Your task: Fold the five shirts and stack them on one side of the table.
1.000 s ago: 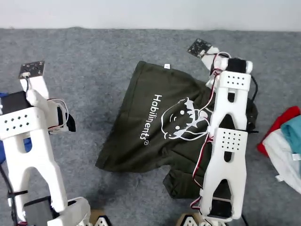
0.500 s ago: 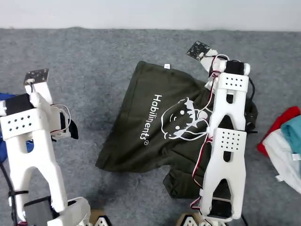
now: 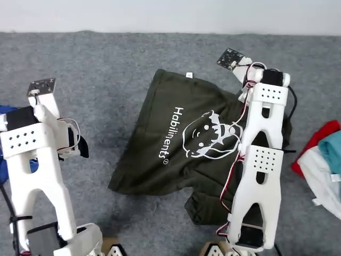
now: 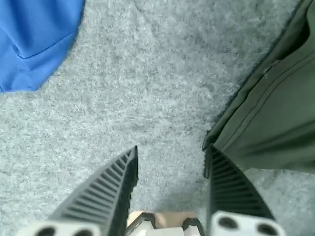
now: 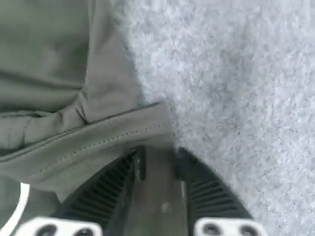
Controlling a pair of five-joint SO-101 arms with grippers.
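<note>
Surface: grey felt table [image 3: 106,64]; olive shirt [image 3: 176,144] lies mid-table.
Right gripper [image 5: 156,164]: I pinch its sleeve hem at 2 o'clock, probably to fold inward.
Left gripper [image 4: 170,167]: jaws spread beside the hem at 9 o'clock, ready to grab.
Waiting: blue shirt [image 4: 34,34] at far 9 o'clock; unfolded pile [image 3: 322,154] at 3 o'clock.

The only print is on the dark green shirt [image 3: 160,160] lying on the surface: a single line of white lettering [image 3: 170,133] runs across its front, ending in a small round mark. Beside it sits a white line drawing [image 3: 209,136] of a cartoon face. A small white tag [image 3: 188,75] at the shirt's far edge is too small to read.
</note>
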